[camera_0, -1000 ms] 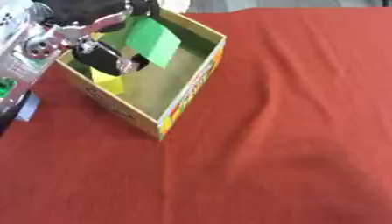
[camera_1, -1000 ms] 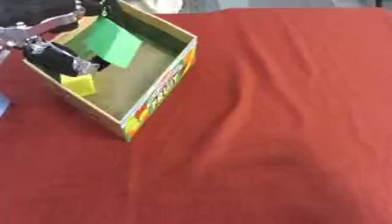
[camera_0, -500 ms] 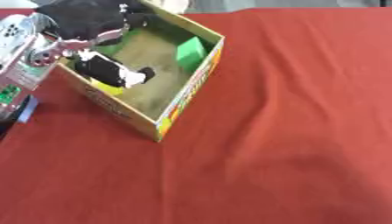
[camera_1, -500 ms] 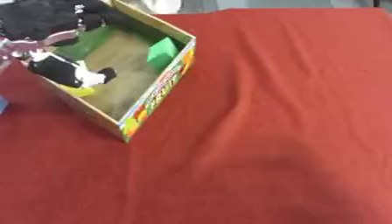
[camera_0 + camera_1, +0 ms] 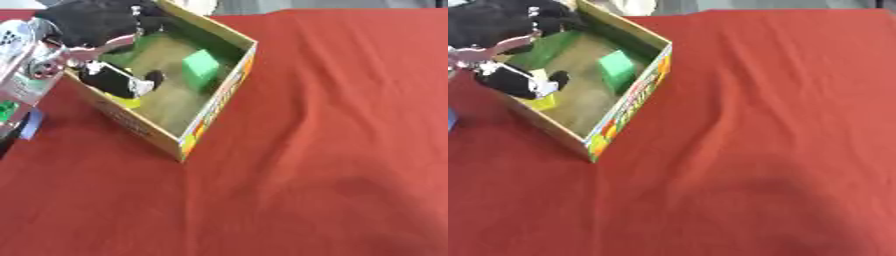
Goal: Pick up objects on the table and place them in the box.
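An open cardboard box (image 5: 221,100) with a printed yellow and red side stands at the upper left of the red table. A green block (image 5: 201,68) lies inside it against the right wall. A yellow-green object (image 5: 125,101) sits at the box's left wall, partly hidden. My left hand (image 5: 109,80) hovers over the box's left side with its black fingers relaxed and nothing between them. The right hand shows in neither view.
The red cloth (image 5: 332,140) covers the table to the right and in front of the box. A blue thing (image 5: 30,125) lies at the left edge beside my silver left arm (image 5: 26,65).
The green block has left my left hand and now lies inside the box by the right wall. The hand has drawn back toward the left.
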Controlling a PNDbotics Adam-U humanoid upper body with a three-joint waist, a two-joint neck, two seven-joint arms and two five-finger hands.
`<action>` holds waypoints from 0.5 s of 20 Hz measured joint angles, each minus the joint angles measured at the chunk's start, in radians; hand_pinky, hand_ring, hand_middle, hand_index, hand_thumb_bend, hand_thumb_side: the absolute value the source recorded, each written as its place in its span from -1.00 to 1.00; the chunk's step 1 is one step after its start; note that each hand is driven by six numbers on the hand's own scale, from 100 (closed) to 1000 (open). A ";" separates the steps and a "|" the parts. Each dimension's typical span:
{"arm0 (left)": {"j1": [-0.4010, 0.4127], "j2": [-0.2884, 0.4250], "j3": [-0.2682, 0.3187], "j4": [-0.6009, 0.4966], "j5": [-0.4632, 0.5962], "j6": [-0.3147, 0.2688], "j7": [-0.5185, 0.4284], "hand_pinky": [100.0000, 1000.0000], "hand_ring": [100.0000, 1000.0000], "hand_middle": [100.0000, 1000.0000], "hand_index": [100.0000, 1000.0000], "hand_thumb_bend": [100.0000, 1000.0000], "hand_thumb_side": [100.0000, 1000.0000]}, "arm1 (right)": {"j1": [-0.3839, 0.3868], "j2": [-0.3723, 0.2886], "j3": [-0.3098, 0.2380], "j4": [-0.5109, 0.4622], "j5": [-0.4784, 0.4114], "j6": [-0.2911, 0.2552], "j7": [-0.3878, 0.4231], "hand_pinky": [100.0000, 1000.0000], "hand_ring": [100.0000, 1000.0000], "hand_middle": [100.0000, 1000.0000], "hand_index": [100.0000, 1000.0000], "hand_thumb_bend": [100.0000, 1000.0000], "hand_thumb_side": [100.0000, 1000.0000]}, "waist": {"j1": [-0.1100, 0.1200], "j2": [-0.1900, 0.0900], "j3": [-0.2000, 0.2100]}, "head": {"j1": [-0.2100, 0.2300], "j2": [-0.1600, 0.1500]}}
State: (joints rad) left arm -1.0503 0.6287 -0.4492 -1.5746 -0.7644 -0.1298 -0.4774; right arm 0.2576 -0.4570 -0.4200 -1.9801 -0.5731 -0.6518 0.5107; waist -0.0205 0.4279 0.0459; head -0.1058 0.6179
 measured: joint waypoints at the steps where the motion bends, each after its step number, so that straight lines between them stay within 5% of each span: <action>1: 0.014 0.026 0.009 -0.033 0.037 0.008 -0.009 0.91 0.92 0.63 0.88 -1.00 -0.46 | 0.006 0.001 -0.003 0.000 0.001 -0.002 -0.002 1.00 1.00 -0.03 0.44 -1.00 -0.18 | 0.000 0.000 0.005 | -0.003 0.006; 10: 0.179 0.265 0.110 -0.300 0.230 0.036 -0.105 0.92 0.96 0.68 0.90 -0.85 -0.32 | 0.038 0.004 -0.011 0.000 0.010 -0.025 -0.025 1.00 1.00 -0.03 0.44 -1.00 -0.18 | -0.001 -0.021 0.043 | -0.014 0.032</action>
State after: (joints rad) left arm -0.8712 0.8932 -0.3395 -1.8751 -0.5349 -0.0940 -0.5824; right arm 0.2953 -0.4533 -0.4309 -1.9801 -0.5627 -0.6772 0.4853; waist -0.0211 0.4066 0.0892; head -0.1200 0.6500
